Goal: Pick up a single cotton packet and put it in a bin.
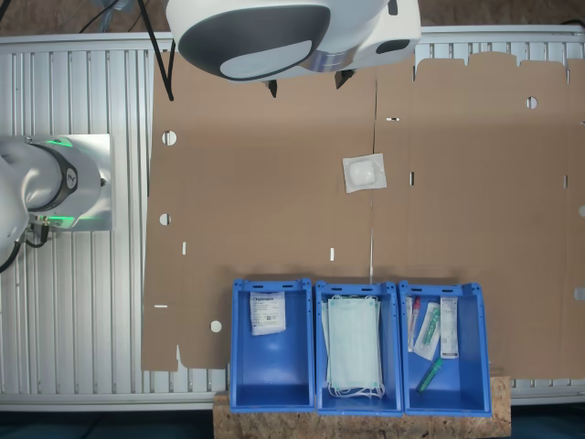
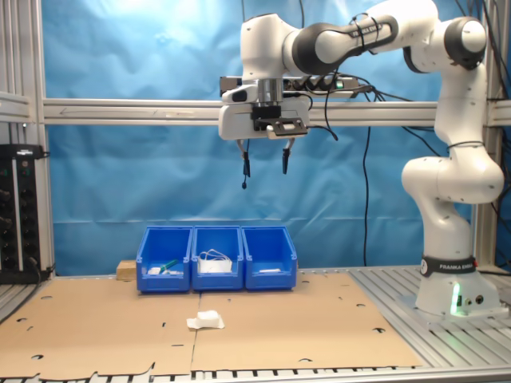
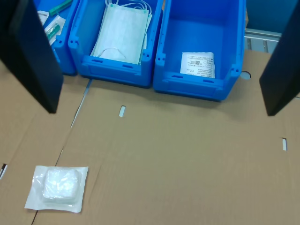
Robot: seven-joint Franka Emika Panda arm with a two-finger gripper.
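The cotton packet (image 1: 365, 172) (image 2: 207, 320) (image 3: 57, 187), a small square white packet with a round pad inside, lies flat on the brown cardboard, apart from the crates. The bin (image 1: 271, 380) (image 2: 269, 261) (image 3: 187, 86) is a blue crate at one end of a row of three and holds a flat white printed packet (image 3: 198, 64). My gripper (image 1: 305, 84) (image 2: 265, 166) (image 3: 159, 111) hangs high above the cardboard, open, with nothing between its dark fingers (image 3: 33, 56). It is well above the cotton packet and touches nothing.
The middle blue crate (image 1: 358, 402) (image 2: 217, 275) holds pale green face masks. The crate at the other end (image 1: 445, 398) (image 2: 165, 277) holds tubes and long packets. The cardboard sheet (image 1: 265, 183) covers a ribbed metal table; the arm's base (image 2: 451, 287) stands at one side.
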